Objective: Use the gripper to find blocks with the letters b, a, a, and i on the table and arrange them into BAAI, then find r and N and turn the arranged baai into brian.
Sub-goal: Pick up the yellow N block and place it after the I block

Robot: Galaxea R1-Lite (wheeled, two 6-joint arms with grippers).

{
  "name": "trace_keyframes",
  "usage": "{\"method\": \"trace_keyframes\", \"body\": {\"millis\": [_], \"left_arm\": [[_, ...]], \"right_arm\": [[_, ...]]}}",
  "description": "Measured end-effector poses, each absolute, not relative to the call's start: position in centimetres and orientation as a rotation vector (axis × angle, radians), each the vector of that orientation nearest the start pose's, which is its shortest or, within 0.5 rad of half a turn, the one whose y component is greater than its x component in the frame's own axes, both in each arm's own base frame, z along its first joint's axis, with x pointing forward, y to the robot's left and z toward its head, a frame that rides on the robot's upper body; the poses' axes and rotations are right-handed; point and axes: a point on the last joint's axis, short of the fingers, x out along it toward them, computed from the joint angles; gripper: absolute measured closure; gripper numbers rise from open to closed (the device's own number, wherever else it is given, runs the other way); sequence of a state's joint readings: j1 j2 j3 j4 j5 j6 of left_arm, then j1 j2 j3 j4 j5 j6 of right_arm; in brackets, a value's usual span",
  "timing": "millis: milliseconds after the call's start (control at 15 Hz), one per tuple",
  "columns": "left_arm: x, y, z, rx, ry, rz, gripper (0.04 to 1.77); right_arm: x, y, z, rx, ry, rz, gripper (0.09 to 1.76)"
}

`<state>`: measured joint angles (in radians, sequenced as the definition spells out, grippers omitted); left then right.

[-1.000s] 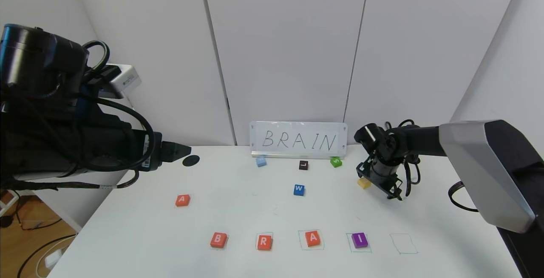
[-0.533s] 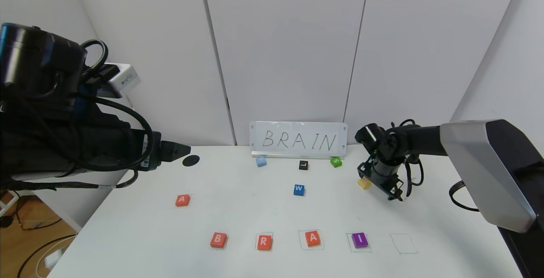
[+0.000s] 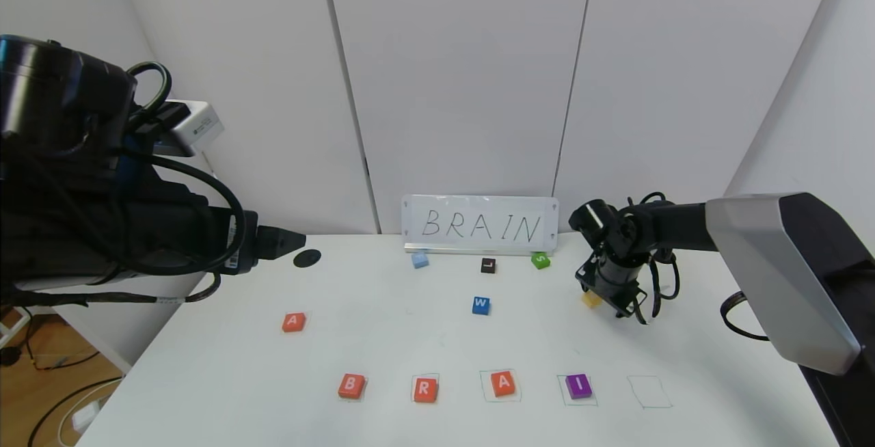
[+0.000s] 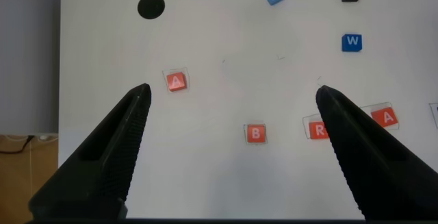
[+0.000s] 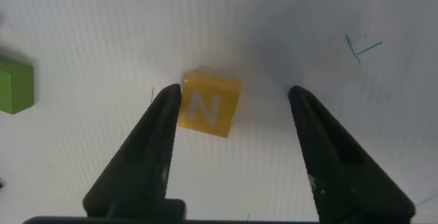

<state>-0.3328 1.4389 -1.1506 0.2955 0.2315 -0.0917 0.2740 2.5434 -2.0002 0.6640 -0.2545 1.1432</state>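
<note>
On the white table (image 3: 383, 344) a front row reads orange-red B (image 3: 351, 385), orange-red R (image 3: 424, 389), orange-red A (image 3: 503, 383), purple I (image 3: 579, 385), then an empty pen-drawn square (image 3: 649, 391). A second orange-red A (image 3: 293, 322) lies alone at the left. The yellow N block (image 3: 590, 299) lies at the back right. My right gripper (image 3: 610, 300) is down over it, closing; in the right wrist view the N (image 5: 209, 107) lies between the fingers, against one finger (image 5: 161, 131), with a gap to the other. My left gripper (image 4: 231, 94) is open, held high over the table's left side.
A whiteboard sign reading BRAIN (image 3: 480, 225) stands at the back. In front of it lie a light-blue block (image 3: 420, 260), a black L block (image 3: 487, 266) and a green S block (image 3: 540, 260); a blue W block (image 3: 480, 305) lies mid-table. A black round hole (image 3: 307, 258) is at the back left.
My right gripper has begun to close on the yellow N block, which has moved a little toward the front right. The left arm has barely moved.
</note>
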Motion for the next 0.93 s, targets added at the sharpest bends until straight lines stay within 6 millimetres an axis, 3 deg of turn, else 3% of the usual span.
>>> {"method": "trace_keyframes", "body": {"millis": [333,933], "left_arm": [[22.28,-7.27,26.39,0.075,0.565,-0.077,0.09],[22.27,-7.30,26.39,0.076,0.565,-0.077,0.09]], "right_arm": [[45.65,12.27,4.81,0.694,1.008,-0.627,1.30],[45.19,12.17,5.37,0.672,1.031,-0.635,1.30]]}}
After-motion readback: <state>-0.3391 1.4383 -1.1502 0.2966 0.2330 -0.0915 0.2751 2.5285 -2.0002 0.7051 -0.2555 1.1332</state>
